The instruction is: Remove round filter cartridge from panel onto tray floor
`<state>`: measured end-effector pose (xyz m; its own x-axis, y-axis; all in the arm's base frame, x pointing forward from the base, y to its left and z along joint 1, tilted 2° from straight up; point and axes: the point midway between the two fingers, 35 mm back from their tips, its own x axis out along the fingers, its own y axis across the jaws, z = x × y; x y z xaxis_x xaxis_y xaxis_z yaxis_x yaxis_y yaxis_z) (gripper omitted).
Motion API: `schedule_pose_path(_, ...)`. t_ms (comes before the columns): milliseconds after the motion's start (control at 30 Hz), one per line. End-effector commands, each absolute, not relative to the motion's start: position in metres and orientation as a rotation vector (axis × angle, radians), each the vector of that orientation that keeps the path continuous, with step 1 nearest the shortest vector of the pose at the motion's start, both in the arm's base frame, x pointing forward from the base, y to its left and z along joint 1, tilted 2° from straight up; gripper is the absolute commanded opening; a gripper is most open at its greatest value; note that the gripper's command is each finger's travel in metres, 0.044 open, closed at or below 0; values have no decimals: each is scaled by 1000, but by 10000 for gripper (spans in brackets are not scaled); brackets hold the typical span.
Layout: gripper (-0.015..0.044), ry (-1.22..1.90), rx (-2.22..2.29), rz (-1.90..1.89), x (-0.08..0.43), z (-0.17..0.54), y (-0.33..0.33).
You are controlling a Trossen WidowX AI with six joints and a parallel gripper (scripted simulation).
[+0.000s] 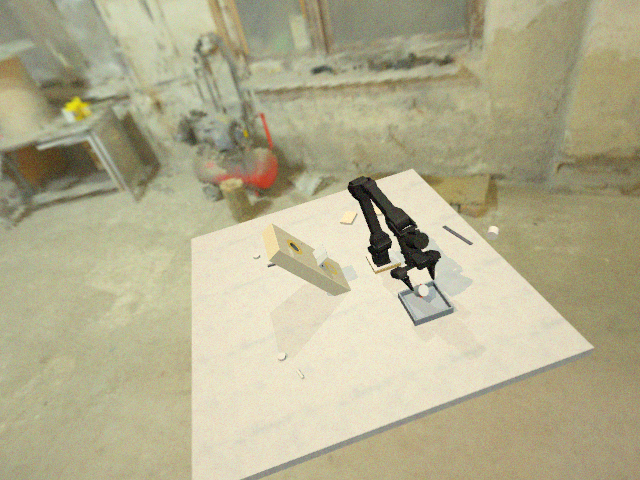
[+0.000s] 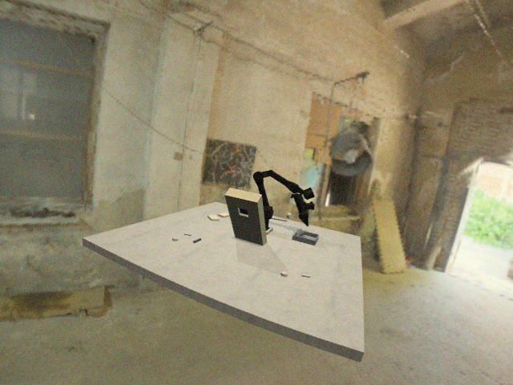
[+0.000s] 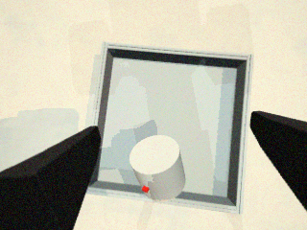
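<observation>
The pale round cartridge (image 1: pixel 423 290) (image 3: pixel 163 170) is in the grey tray (image 1: pixel 434 317) (image 2: pixel 304 241) (image 3: pixel 177 57), near the wall at the bottom of the wrist view. Its plain round end shows, and a red mark is on its side; the slotted face is hidden. I cannot tell whether it is upright or leans on the wall. My gripper (image 1: pixel 422 284) (image 2: pixel 306 224) (image 3: pixel 173 126) is wide open and empty above the tray, with its fingers apart on either side and no visible contact. The beige service panel (image 1: pixel 310 273) (image 2: pixel 248 229) stands tilted, with a dark round opening.
A white cylinder (image 1: pixel 493 232) (image 2: pixel 288 215) is by the right table edge, beyond a dark strip (image 1: pixel 457 235). A beige tile (image 1: pixel 348 217) lies at the back. A small disc (image 1: pixel 281 356) (image 2: pixel 284 273) and a short stick (image 1: pixel 300 374) (image 2: pixel 305 275) lie in front of the panel.
</observation>
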<state>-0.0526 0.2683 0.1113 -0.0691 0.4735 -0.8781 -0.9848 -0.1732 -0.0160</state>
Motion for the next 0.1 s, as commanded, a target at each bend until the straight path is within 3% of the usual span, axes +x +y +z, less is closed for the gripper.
schedule_pose_path(0,440,761,-932,1549,-53,112,269)
schedule_pose_path(67,440,761,-932,1549,-53,112,269)
